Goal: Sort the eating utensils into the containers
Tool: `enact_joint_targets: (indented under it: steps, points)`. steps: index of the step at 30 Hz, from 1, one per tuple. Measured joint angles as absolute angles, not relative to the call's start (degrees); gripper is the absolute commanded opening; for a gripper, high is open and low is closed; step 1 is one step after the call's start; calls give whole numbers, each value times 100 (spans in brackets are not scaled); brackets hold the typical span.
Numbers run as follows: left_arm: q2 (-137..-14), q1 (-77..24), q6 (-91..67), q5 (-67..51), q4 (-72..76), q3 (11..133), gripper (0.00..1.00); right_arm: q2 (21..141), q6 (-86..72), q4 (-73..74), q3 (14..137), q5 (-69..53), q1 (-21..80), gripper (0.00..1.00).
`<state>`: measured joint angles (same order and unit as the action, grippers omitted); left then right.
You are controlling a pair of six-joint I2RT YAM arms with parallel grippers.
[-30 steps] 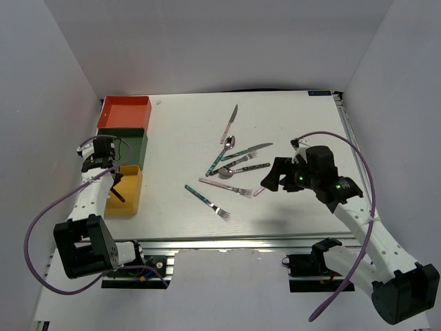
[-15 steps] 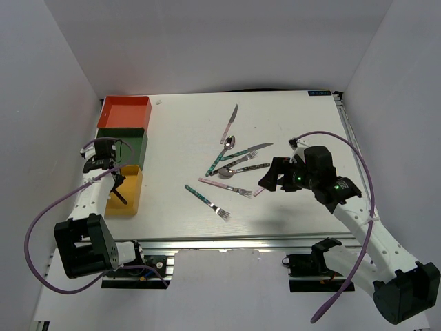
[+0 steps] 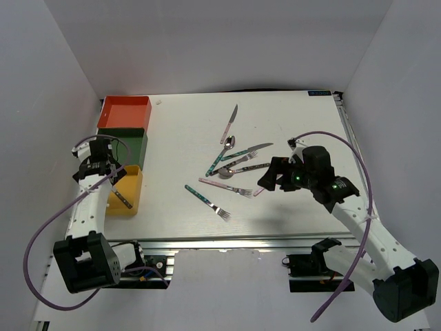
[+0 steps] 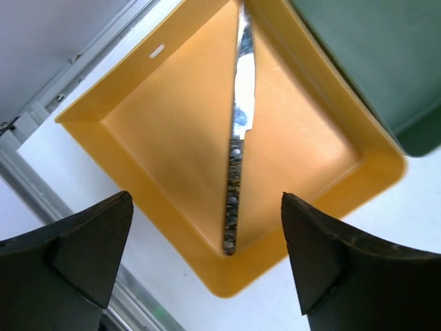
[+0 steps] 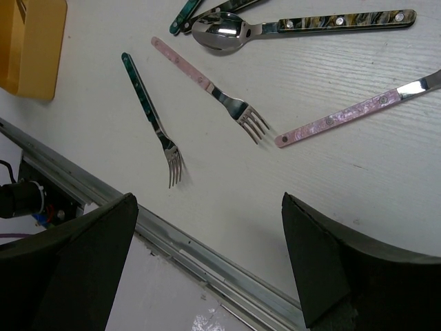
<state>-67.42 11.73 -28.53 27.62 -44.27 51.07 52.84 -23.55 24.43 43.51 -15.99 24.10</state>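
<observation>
Lying in yellow bin [image 4: 155, 148]: shiny knife [image 4: 238, 117].

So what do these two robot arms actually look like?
The left arm and right arm are slim white segments with chunky black joints and bases. A purple cable loops loosely along each. The left hand and right hand are black, each with two wedge-shaped fingers. Small green lights glow on the right arm.
</observation>
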Motion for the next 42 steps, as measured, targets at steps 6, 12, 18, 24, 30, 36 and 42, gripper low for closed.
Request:
enact_joint_targets:
  steps: [6, 12, 18, 24, 30, 36, 42]
  points:
    - [-6206, 1160, -2805, 2016, -4163, 5120, 98, 6119, -2508, 2283, 4504, -1162, 2526, 89]
    - [-6737, 270, -2753, 1837, -4123, 5931, 98, 7352, -2864, 2202, 5271, 139, 2724, 89]
    - [-8141, -1332, -2596, 1688, -3774, 7500, 98, 8162, -3428, 1981, 5990, 1035, 2777, 89]
    - [-10390, -2189, -2178, 1138, -3138, 9290, 97, 7690, -3872, 2049, 5465, 1664, 2783, 89]
    - [-12665, -2534, -1680, 676, -2740, 11249, 90, 6302, -3924, 2187, 4230, 1645, 2783, 89]
    - [-13760, -2652, -1487, 438, -2314, 11677, 82, 5157, -3837, 2432, 3649, 1337, 2783, 89]
    - [-14302, -2764, -1448, 368, -2053, 11933, 71, 4873, -3656, 2589, 3629, 1223, 2783, 89]
